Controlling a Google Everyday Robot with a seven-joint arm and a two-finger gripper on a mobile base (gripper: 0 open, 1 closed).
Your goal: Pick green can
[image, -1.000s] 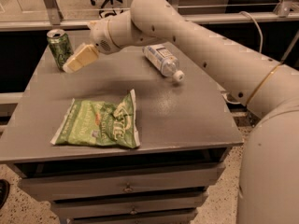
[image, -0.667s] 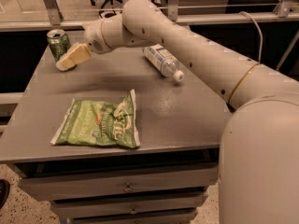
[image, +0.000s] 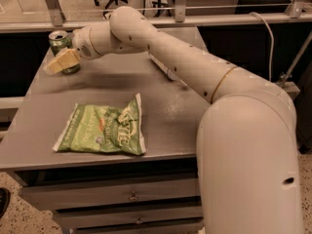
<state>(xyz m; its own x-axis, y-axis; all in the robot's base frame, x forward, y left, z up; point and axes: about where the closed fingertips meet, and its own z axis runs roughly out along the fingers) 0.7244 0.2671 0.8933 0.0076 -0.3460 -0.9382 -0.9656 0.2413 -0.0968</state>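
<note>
The green can (image: 59, 41) stands upright at the far left corner of the grey table (image: 165, 116), its silver top and pull tab showing. My gripper (image: 61, 62) is right at the can, in front of its lower half, which it hides. My pale arm (image: 161, 52) reaches across the table from the right. Whether the gripper touches or holds the can does not show.
A flat green chip bag (image: 102, 128) lies at the table's front left. A clear plastic water bottle (image: 165, 70) lies mostly hidden behind my arm. Drawers (image: 131, 196) sit under the tabletop. A railing (image: 204, 18) runs behind the table.
My arm has swung left and the gripper has closed in on the can, now covering its lower half. The arm now hides most of the bottle. The can has not moved.
</note>
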